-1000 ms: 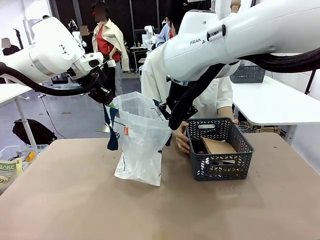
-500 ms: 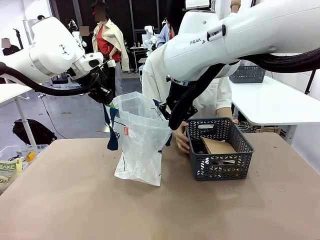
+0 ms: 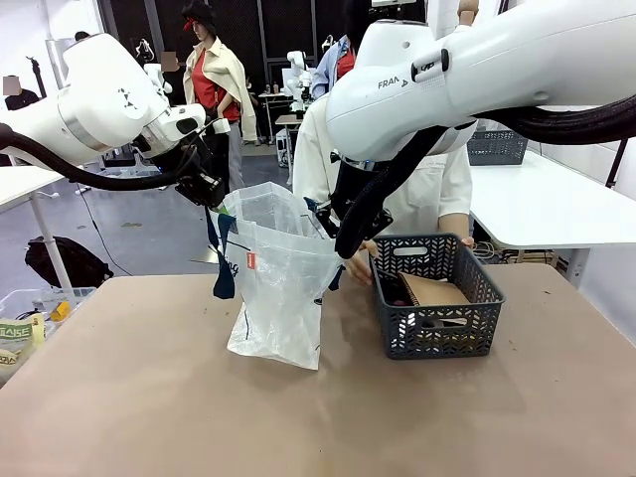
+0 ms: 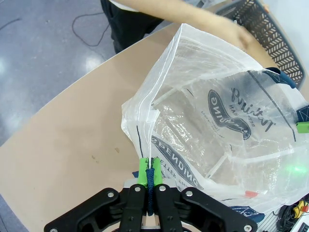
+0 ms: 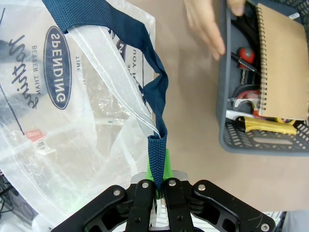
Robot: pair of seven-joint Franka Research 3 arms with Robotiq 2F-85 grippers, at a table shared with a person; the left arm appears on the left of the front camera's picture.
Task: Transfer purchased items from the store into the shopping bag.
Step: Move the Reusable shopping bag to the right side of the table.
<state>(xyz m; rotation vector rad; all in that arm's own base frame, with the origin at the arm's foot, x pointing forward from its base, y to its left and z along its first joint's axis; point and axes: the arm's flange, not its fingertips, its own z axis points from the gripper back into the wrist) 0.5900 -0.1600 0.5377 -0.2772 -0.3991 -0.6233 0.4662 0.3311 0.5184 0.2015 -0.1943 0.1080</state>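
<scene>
Green pads of the left fingers [image 4: 143, 169] are closed on a dark navy strap [image 4: 150, 186] at the bottom centre of the left wrist view, with the strap clamped between the two pads. The right fingers [image 5: 166, 169] are likewise closed on the second navy strap handle [image 5: 153, 96], which rises from the bottom centre of the right wrist view toward its upper left. Both straps belong to the shopping bag [image 3: 280, 288], a translucent crinkly plastic bag standing on the table [image 3: 149, 397] at centre-left of the front view, its mouth held open between the two arms. A dark round logo [image 4: 222, 108] and a small red tag [image 3: 250, 260] are visible on the bag wall. Just right of the bag, a dark grey lattice basket [image 3: 437, 333] rests on the table; it contains a brown spiral notebook [image 5: 282, 63] and a red-handled tool [image 5: 247, 55]. A person's hand [image 5: 207, 24] is positioned at the basket's edge on the side facing the bag.
</scene>
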